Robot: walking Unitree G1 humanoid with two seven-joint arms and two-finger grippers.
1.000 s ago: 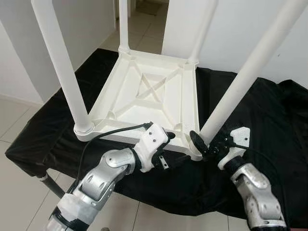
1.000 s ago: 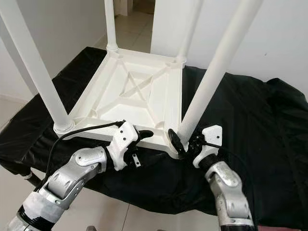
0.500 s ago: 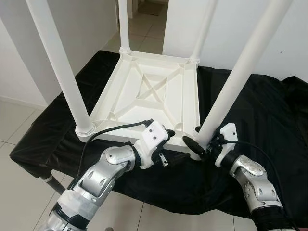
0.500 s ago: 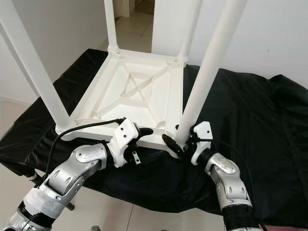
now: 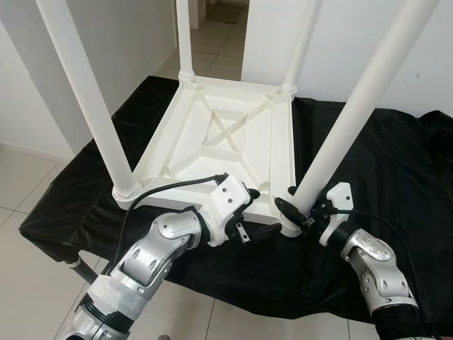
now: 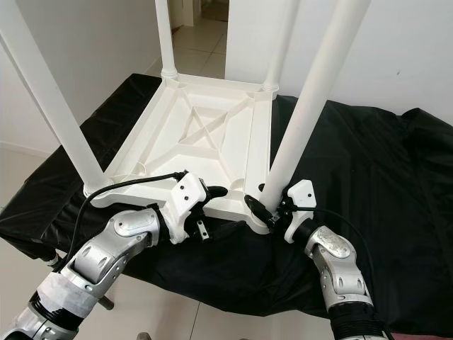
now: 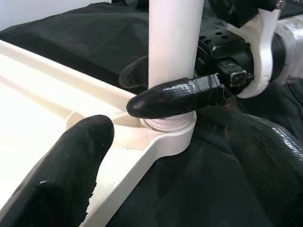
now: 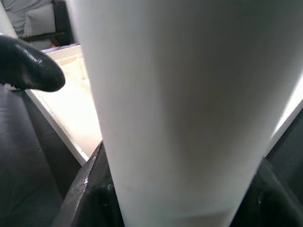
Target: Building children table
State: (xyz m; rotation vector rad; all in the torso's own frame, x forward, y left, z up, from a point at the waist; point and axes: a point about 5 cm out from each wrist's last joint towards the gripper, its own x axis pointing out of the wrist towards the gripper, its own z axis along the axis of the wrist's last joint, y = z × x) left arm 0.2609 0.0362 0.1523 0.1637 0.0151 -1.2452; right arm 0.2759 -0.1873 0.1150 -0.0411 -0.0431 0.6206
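white plastic children's table (image 5: 226, 145) is seen lying upside down on a black cloth (image 5: 375, 184) draped over a work surface, its four round legs pointing upward. the near right leg (image 5: 354, 106) is seated in the corner socket (image 7: 170, 130) at the edge closest to the robot. the right gripper (image 5: 291, 210) is closed around the base of that leg, one black finger (image 7: 177, 97) being wrapped across the front of it just above the socket, while the leg's white shaft is pressed close against the right wrist camera. the left gripper (image 5: 256, 210) is held just beside it at the tabletop's near rim, its two fingers spread apart with nothing between them, one over the white underside and the other over the cloth. the near left leg (image 5: 88, 106) is seen standing in its own corner socket, well apart from both grippers. pale floor tiles (image 5: 28, 184) are visible beyond the cloth.
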